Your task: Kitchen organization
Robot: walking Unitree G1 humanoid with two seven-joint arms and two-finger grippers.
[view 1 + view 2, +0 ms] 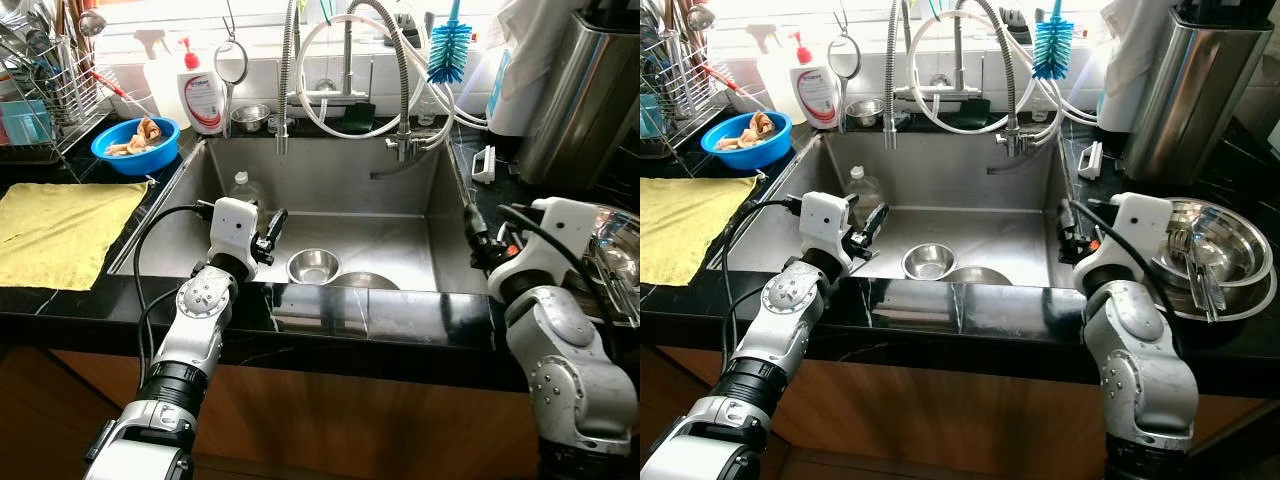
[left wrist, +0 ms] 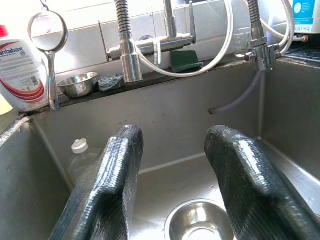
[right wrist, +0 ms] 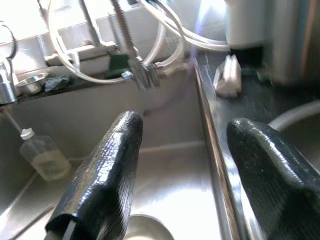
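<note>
While both end effectors (image 2: 172, 185) (image 3: 187, 175) gape empty, the sink's (image 1: 400, 215) near wall hides a bowl (image 1: 365, 281).

The sink's (image 1: 440, 215) front rim hides a second bowl (image 1: 365, 281).

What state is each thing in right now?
left gripper: open, empty, over the sink.
right gripper: open, empty, at the sink's right edge.
small steel bowl: upright, empty, in the sink.
plastic bottle: upright, capped.
yellow cloth: spread flat.
</note>
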